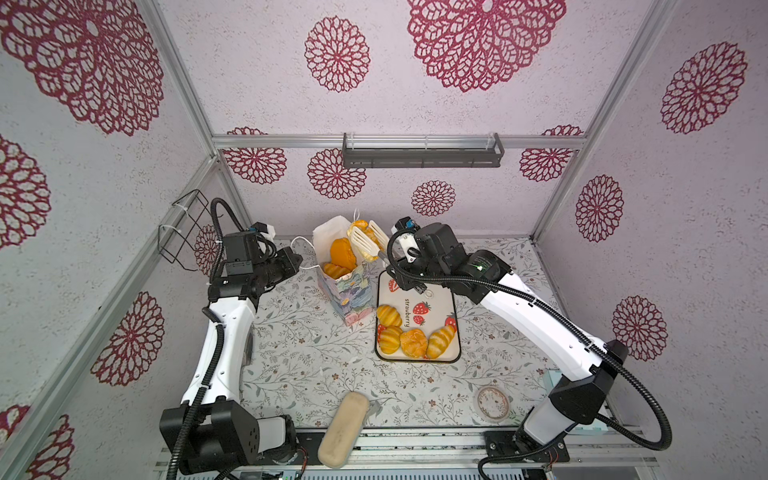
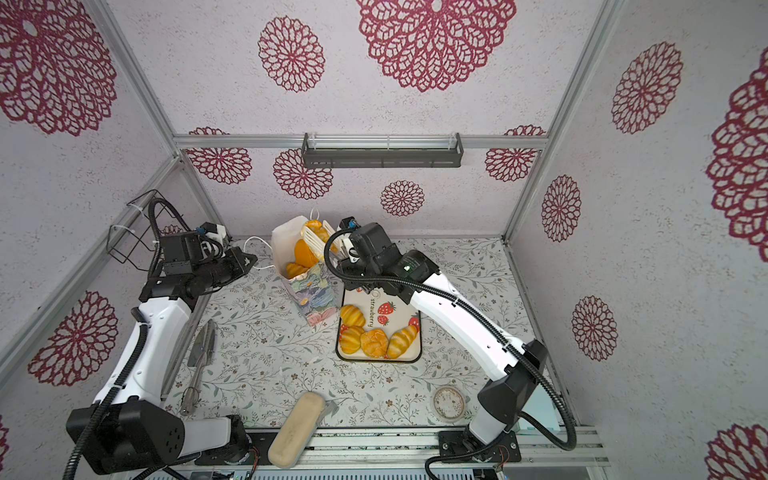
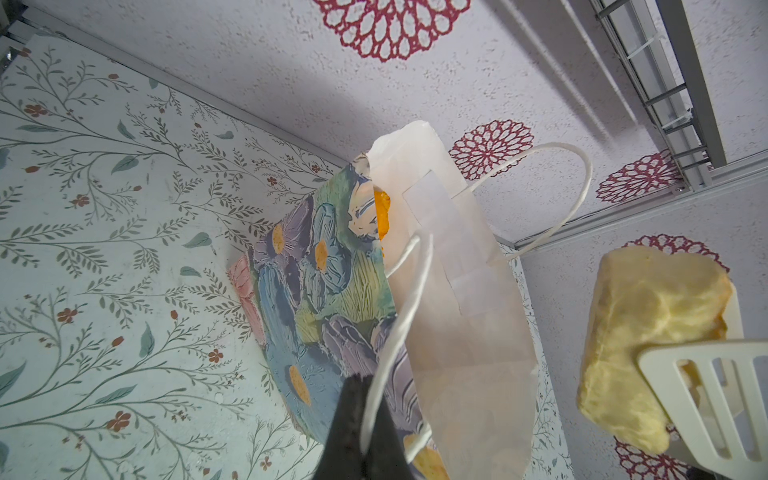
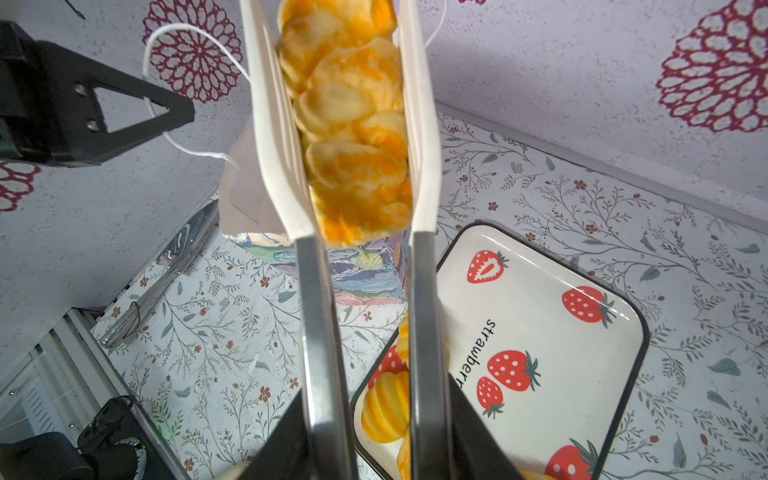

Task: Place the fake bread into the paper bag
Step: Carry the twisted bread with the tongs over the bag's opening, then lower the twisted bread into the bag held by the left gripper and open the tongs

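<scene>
Squeezing white tongs (image 4: 424,311) on glossy braided loaf (image 4: 353,124), right hand (image 4: 376,440); left hand (image 3: 361,399) pinching cord handle (image 3: 399,324)

The paper bag (image 1: 351,293) is standing on the tabletop (image 1: 299,353) with its mouth gaping open. It's showing white inside and pastel blue, purple and pink painted flowers outside, and one white cord handle is stretching out sideways. Two glossy orange pastries (image 1: 343,253) are sitting inside it. The long braided loaf (image 1: 359,227) is hanging at the bag's far rim, squeezed between white tongs (image 1: 362,245). Four more golden pieces are lying in a curve on the strawberry tray (image 1: 436,299) just beside the bag: two ridged buns (image 1: 390,340), a round puff and a croissant (image 1: 441,340).
</scene>
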`<move>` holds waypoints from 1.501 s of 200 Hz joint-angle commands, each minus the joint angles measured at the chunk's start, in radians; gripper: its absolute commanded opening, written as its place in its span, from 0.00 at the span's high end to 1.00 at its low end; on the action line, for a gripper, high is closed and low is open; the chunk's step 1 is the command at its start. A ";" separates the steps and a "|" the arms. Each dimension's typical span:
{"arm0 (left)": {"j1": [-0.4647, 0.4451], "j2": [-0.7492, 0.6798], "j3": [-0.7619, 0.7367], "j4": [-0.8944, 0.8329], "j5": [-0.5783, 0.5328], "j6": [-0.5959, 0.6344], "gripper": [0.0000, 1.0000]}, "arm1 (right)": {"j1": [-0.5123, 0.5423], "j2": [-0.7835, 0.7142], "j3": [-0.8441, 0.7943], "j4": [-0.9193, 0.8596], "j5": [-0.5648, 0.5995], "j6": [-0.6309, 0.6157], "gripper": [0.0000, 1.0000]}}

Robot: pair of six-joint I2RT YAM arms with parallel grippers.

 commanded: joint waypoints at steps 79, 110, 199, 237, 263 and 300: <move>-0.009 0.002 -0.004 -0.012 -0.002 0.007 1.00 | 0.038 0.132 0.221 0.044 -0.060 -0.027 0.57; -0.008 0.003 -0.005 -0.012 -0.002 0.008 1.00 | 0.044 0.162 0.240 0.041 -0.073 -0.028 0.57; -0.007 0.006 -0.004 -0.012 -0.003 0.008 1.00 | 0.049 0.173 0.200 0.044 -0.069 -0.025 0.51; -0.008 0.005 -0.005 -0.012 -0.004 0.007 1.00 | 0.049 0.160 0.170 0.058 -0.066 -0.021 0.48; -0.007 0.004 -0.004 -0.012 -0.004 0.008 1.00 | 0.048 0.152 0.161 0.061 -0.061 -0.020 0.46; -0.008 0.003 -0.004 -0.012 -0.002 0.007 1.00 | 0.049 0.133 0.158 0.057 -0.044 -0.021 0.46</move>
